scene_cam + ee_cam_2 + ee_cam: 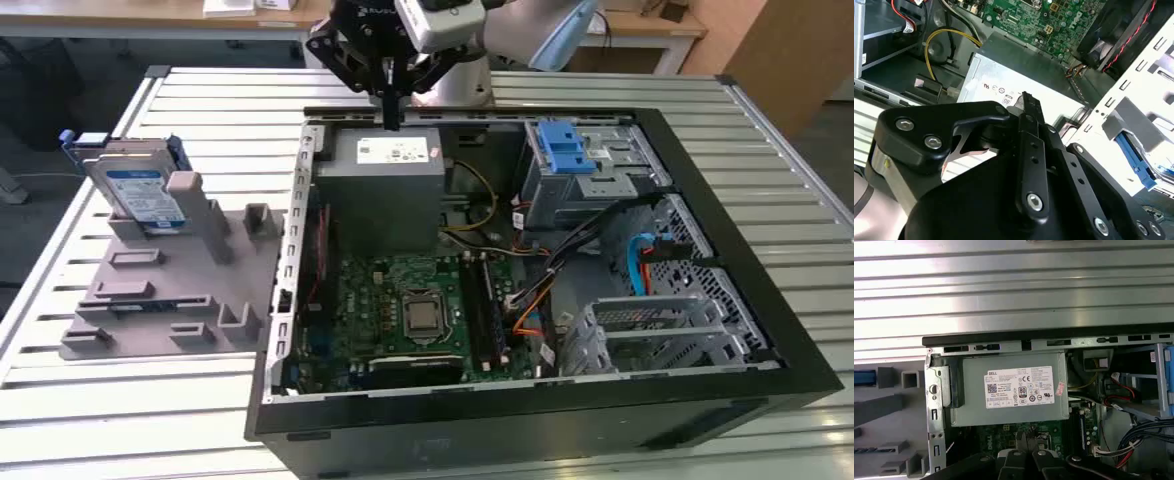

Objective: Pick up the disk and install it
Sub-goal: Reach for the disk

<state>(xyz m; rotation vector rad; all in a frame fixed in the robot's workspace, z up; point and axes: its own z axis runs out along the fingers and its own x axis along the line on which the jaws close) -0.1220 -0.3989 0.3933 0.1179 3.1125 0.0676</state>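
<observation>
1. Nearest the lens in the second wrist view is the black linkage of the gripper [1025, 97]. Its fingers look pressed together with nothing between them, though their own links partly mask the tips.
2. In the exterior view the gripper hangs over the far wall of the open computer case [534, 425], just above the grey power supply [387, 165].
3. The disk [140, 195] stands on edge in a grey fixture [160, 290] on the slatted table [107, 410]. It is at the exterior view's left, outside the case and well apart from the gripper.
4. The disk will likely handle as a stiff, dense slab, heavy for its size, with smooth faces that could slip.
5. Its upper part stands proud of the fixture, so that is the place to take hold. Pinching across the blue side rails [70, 140] should spare the label face and the electronics from pressure.
</observation>
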